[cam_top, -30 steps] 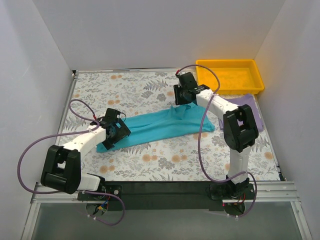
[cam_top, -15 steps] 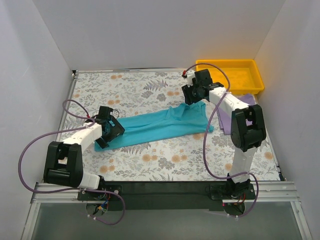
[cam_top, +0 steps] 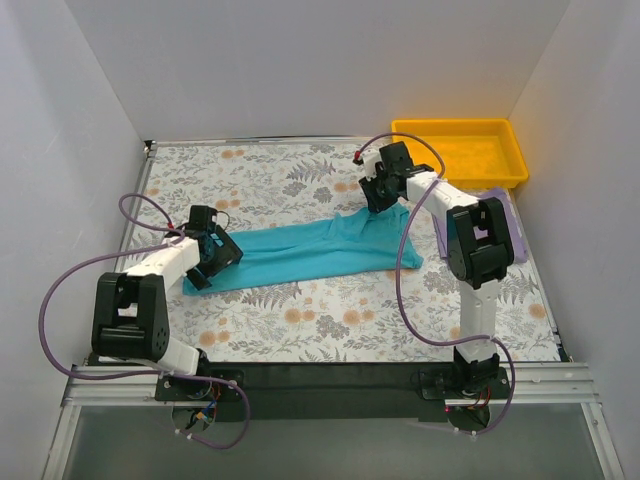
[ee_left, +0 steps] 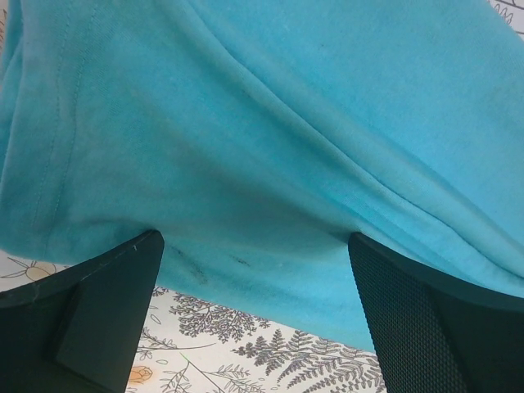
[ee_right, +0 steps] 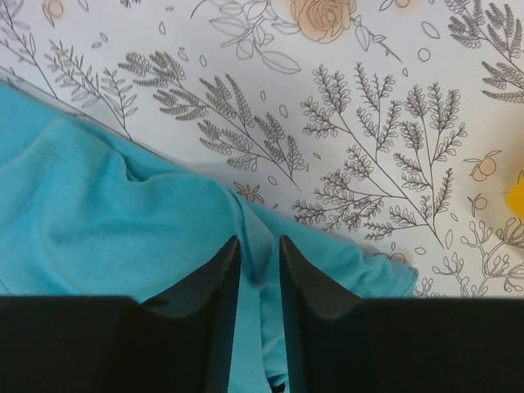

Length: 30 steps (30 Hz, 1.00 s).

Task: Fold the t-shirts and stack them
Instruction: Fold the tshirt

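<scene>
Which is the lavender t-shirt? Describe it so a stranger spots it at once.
Find the yellow tray at the far right corner. In front of it, partly hidden behind the right arm, lies the lavender t-shirt. It is pale purple, while the teal t-shirt stretched across the middle is bright blue-green.

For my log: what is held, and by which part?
The right gripper pinches the soft teal cloth t-shirt by an edge fold; left gripper, open, holds nothing.
</scene>
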{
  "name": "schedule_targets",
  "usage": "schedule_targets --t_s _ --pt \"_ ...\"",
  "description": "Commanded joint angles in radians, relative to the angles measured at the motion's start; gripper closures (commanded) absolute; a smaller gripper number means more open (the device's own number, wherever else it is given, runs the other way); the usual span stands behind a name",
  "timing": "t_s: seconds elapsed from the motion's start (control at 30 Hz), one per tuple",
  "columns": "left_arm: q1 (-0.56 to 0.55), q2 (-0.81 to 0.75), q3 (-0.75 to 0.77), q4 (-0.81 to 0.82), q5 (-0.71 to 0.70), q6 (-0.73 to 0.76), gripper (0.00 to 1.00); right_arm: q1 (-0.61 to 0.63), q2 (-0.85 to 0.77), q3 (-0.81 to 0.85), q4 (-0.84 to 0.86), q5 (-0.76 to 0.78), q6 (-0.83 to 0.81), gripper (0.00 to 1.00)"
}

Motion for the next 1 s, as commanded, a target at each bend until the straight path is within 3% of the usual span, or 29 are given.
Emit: schedule_targets --t_s 0.0,0.1,0.17,0.5,0.97 --pt "0.020 0.033 -0.004 0.017 -0.031 0.044 0.11 0.000 0.003 0.077 0.008 0.010 -0.025 0.74" --pt "0.020 0.023 0.016 0.011 -0.026 0.059 0.11 -0.002 -0.009 0.088 0.003 0.007 -0.032 0.94" --pt "0.022 0.018 0.025 0.006 -0.028 0.066 0.11 0.000 -0.026 0.089 -0.003 0.002 -0.030 0.99" --pt "0.020 -0.040 0.063 -0.051 -0.025 0.066 0.11 0.052 -0.149 -0.033 -0.020 0.044 0.004 0.99" --pt "0.020 -0.137 0.076 -0.109 0.023 0.049 0.11 0.210 -0.327 -0.294 -0.024 0.292 0.031 0.99"
